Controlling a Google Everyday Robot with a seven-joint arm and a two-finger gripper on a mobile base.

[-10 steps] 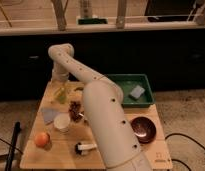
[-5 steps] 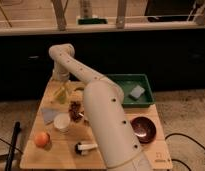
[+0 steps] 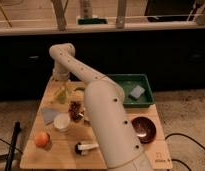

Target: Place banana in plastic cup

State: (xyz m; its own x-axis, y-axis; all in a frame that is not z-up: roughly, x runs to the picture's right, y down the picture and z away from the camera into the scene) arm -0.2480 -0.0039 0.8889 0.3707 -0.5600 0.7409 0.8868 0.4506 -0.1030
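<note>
The banana (image 3: pixel 61 95) is a pale yellow-green shape at the back of the wooden table (image 3: pixel 51 156), just to the right of my gripper (image 3: pixel 62 89). The gripper hangs from the white arm's wrist above the table. I cannot tell whether it holds the banana or touches it at all. The plastic cup (image 3: pixel 61 121) is white and round and stands upright nearer the front, a short way below the banana. It looks empty.
An orange fruit (image 3: pixel 42 139) sits front left of the cup. A pale blue cloth (image 3: pixel 48 114) and a dark red-brown packet (image 3: pixel 76 109) flank the cup. A green tray (image 3: pixel 127 80) holds a grey-blue sponge (image 3: pixel 137 91). A dark red bowl (image 3: pixel 144 128) is at the right. A white-and-black item (image 3: pixel 85 147) lies in front.
</note>
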